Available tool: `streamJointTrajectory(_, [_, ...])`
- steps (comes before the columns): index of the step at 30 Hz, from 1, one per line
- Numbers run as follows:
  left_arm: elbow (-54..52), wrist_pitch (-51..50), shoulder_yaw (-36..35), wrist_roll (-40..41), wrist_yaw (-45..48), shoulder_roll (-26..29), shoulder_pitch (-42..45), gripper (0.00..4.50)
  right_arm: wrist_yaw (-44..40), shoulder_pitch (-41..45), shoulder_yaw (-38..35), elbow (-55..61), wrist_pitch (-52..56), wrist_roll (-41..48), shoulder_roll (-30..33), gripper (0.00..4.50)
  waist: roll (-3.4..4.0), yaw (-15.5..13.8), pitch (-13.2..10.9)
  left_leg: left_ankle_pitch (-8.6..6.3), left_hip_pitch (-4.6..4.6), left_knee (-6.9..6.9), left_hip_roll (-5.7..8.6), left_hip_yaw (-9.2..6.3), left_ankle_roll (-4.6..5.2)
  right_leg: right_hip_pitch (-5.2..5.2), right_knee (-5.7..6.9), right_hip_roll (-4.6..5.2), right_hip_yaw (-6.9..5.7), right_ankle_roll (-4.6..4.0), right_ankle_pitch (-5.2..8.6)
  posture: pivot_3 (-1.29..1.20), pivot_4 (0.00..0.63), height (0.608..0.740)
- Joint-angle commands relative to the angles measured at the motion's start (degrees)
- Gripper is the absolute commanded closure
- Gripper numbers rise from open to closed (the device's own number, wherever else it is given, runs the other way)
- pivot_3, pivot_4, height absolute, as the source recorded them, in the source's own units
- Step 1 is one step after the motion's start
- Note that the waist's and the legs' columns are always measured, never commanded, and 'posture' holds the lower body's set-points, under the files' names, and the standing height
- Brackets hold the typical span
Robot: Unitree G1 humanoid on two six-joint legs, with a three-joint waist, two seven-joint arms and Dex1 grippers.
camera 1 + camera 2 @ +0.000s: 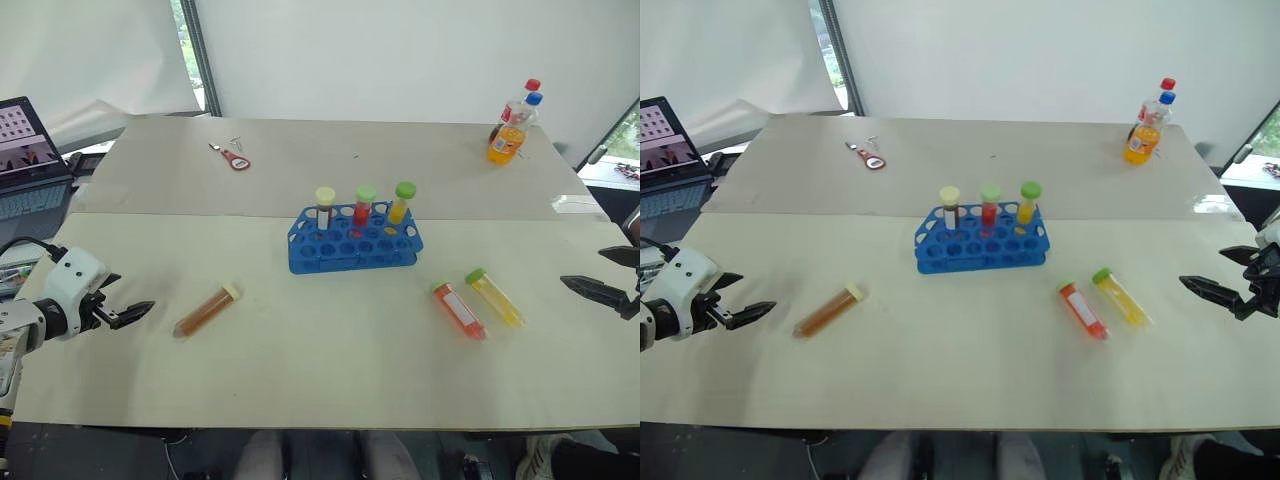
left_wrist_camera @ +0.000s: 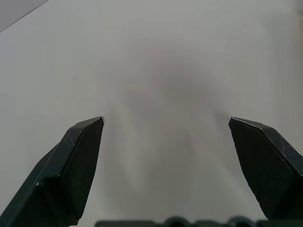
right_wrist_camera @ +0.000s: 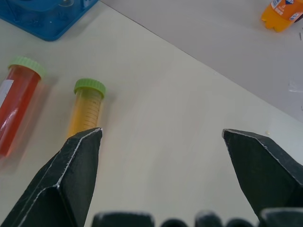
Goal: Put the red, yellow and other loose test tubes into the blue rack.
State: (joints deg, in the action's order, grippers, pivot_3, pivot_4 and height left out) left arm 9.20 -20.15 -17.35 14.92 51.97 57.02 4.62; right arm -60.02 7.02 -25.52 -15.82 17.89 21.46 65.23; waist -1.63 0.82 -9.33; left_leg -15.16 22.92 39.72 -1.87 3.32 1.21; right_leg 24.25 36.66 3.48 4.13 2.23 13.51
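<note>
Table (image 1: 330, 370); right gripper (image 1: 598, 292) edge-cropped.

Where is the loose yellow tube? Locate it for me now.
In the head views the yellow tube lies flat on the table, on the robot's right, beside the red tube and right of the blue rack.

Left gripper (image 1: 140, 312): fingers spread wide, empty — well left of the blue rack (image 1: 353, 243), pointing toward it.
Right gripper (image 1: 1202, 289): fingers wide apart, empty — well right of the rack.
</note>
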Motion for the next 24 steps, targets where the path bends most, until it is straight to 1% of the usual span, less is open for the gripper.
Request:
streamJointTrajectory(1, [-1.45, 0.55, -2.59, 0.09, 0.13, 1.23, -0.78, 0.0, 0.25, 1.91, -0.76, -0.13, -1.78, -0.36, -0.06, 0.01, 0.0, 0.03, 0.0, 0.0, 0.0, 0.0, 0.0, 0.0, 0.0, 0.0, 0.0, 0.0, 0.0, 0.0, 0.0, 0.0, 0.15, 0.74])
streamJointTrajectory(5, [-1.32, 0.99, -4.35, 0.17, 0.01, 1.36, -1.87, 0.0, 0.35, 2.73, -0.15, -0.75, -2.81, -0.76, -1.19, 0.01, 0.0, 0.13, 0.0, 0.0, -0.01, -0.01, -0.02, 0.01, 0.0, 0.02, 0.01, -0.02, 0.0, -0.01, 0.0, 0.0, 0.15, 0.74])
streamJointTrajectory(8, [-2.53, 2.4, -5.61, 1.79, 2.83, 1.22, -2.92, 0.0, 0.87, 2.78, -0.87, -0.79, -2.96, -0.44, -2.06, 0.01, 0.0, 0.1, 0.0, 0.0, 0.0, -0.01, -0.02, 0.03, 0.0, 0.03, 0.01, 0.0, 0.0, -0.01, 0.0, 0.0, 0.15, 0.74])
streamJointTrajectory(10, [-4.13, 0.5, -6.96, 5.03, 6.35, 1.45, -3.6, 0.0, 0.96, 2.9, -1.39, -0.46, -2.02, 0.35, -2.53, 0.01, 0.0, 0.08, 0.0, 0.0, 0.0, 0.0, -0.02, 0.04, 0.0, 0.02, 0.01, 0.01, 0.0, -0.01, 0.0, 0.0, 0.15, 0.74])
streamJointTrajectory(12, [-5.1, 1.23, -5.22, 3.82, 9.2, 3.59, -4.43, 0.0, 0.94, 3.49, -1.83, 0.41, 0.47, 1.77, -2.71, 0.01, 0.0, -0.03, 0.0, 0.0, 0.0, 0.01, -0.04, 0.03, 0.0, 0.02, 0.03, 0.03, 0.0, -0.01, 0.0, 0.0, 0.15, 0.74])
streamJointTrajectory(14, [-9.23, 0.15, -2.69, 4.65, 10.35, 4.06, -2.05, 0.0, 1.04, 4.57, -1.75, 2.83, 3.85, 3.38, -2.55, 0.01, 0.03, -0.08, -0.01, 0.0, -0.01, 0.01, -0.02, 0.05, 0.0, 0.02, 0.04, 0.02, 0.0, -0.01, 0.0, 0.0, 0.15, 0.74])
streamJointTrajectory(17, [-17.72, -4.54, 1.18, 9.31, 11.67, 2.6, 3.18, 0.0, 0.52, 4.96, -0.08, 7.54, 9.24, 4.4, -1.23, 0.01, 0.04, -0.62, -0.02, 0.0, 0.02, 0.08, -0.02, 0.02, 0.0, -0.01, 0.07, 0.02, -0.02, -0.01, 0.0, 0.0, 0.15, 0.74])
streamJointTrajectory(19, [-22.92, -7.61, 5.07, 12.28, 12.89, 1.21, 6.55, 0.0, 1.05, 5.11, 1.65, 12.9, 14.08, 5.4, -1.1, 0.01, 0.05, -0.65, -0.01, 0.0, 0.04, 0.1, 0.0, 0.02, 0.0, -0.02, 0.07, 0.02, 0.0, 0.01, -0.01, 0.0, 0.15, 0.74])
streamJointTrajectory(21, [-26.74, -9.71, 8.95, 14.27, 14.23, -0.03, 9.24, 0.0, 2.72, 5.8, 4.94, 17.19, 18.96, 4.62, -0.38, 0.01, 0.06, -0.51, -0.01, 0.0, 0.05, 0.09, 0.02, 0.01, 0.0, -0.01, 0.05, 0.0, 0.01, 0.01, -0.01, 0.0, 0.15, 0.74])
streamJointTrajectory(24, [-30.25, -10.78, 13.4, 15.96, 14.85, -2.82, 13.21, 0.0, 5.6, 9.77, 12.68, 18.32, 25.49, 0.74, 1.25, 0.01, 0.06, 0.13, -0.01, -0.01, 0.08, 0.07, 0.01, -0.02, 0.01, 0.04, 0.06, -0.05, 0.02, 0.0, -0.01, 0.0, 0.15, 0.74])
